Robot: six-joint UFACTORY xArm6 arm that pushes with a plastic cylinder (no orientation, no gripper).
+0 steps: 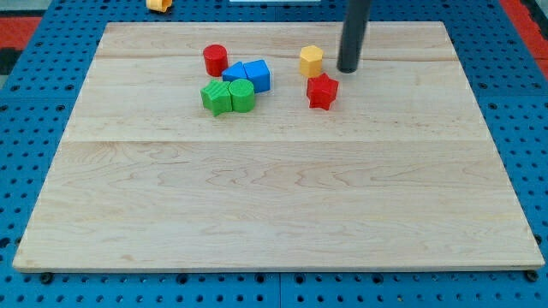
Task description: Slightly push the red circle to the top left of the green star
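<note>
The red circle [215, 60] is a short red cylinder at the upper left of the block cluster. Below it lie two green blocks side by side: the left one [216, 97] looks like the green star, the right one [242, 95] is a round green cylinder. Two blue blocks [249, 74] touch them from above. My tip [348, 69] is at the view's upper right, just right of a yellow hexagon block [312, 61] and above right of a red star-like block [322, 91]. The tip is far to the right of the red circle.
The wooden board [274, 205] lies on a blue pegboard. A yellow block [158, 4] sits off the board at the view's top edge.
</note>
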